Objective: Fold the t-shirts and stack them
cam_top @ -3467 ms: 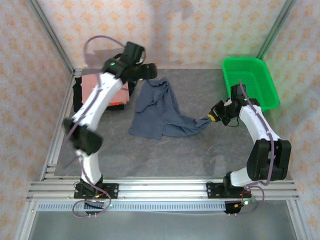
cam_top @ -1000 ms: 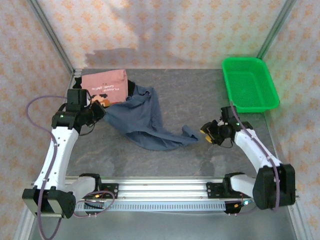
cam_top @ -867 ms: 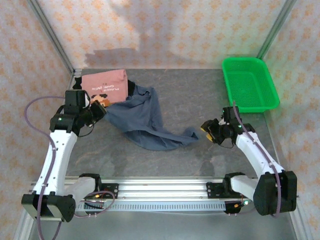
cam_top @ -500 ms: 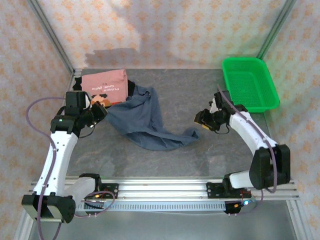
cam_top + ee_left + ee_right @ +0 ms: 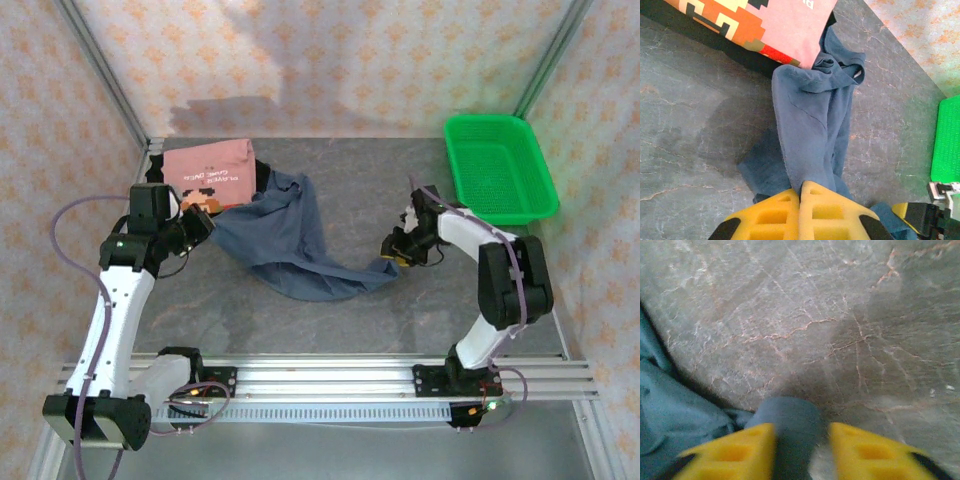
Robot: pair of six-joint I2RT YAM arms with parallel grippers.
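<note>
A grey marbled counter (image 5: 420,310) stood within patterned walls (image 5: 350,60). The slate-blue t-shirt (image 5: 285,240) lay rumpled mid-counter, one end clamped in the left gripper (image 5: 800,189). The right gripper (image 5: 801,430) straddled a fold at the other end, and I could not tell whether it gripped. So thin a pinch might have slipped once the cloth was stretched.

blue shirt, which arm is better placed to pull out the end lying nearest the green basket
Right. The right arm has its jaws either side of that end of the blue shirt; the left arm has its jaws shut on the opposite edge.
</note>
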